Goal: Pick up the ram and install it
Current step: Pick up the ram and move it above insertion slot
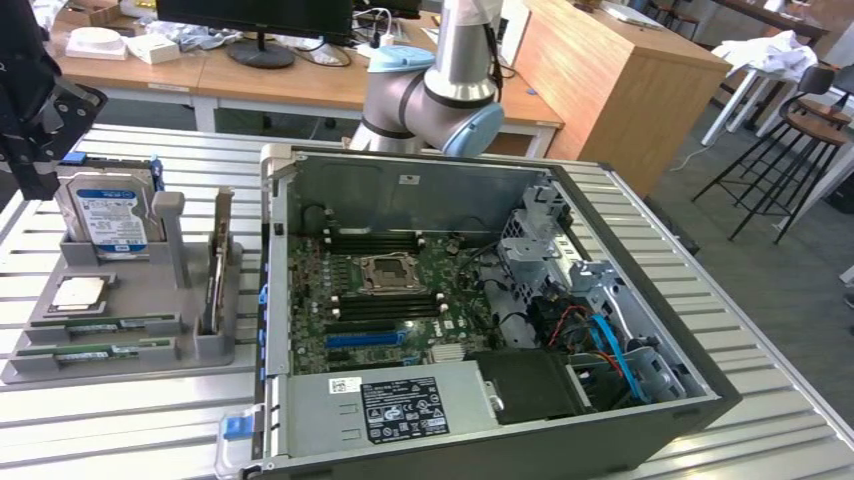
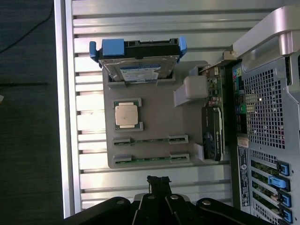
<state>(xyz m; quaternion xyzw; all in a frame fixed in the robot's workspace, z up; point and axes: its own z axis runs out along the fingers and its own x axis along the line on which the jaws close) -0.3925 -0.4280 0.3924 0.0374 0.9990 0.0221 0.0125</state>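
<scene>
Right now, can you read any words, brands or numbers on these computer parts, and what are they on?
No text can be read here.
Hard drive label: blue and white, print too small to read.
Power supply black label: white print, blurred.
White sticker beside it: too small to read.
Case rear stickers: blurred.

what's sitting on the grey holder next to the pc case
On the grey holder: a hard drive, a cpu, one ram stick, a second ram stick, an upright expansion card. Drive's and card's lower edges are hidden in slots.
</scene>
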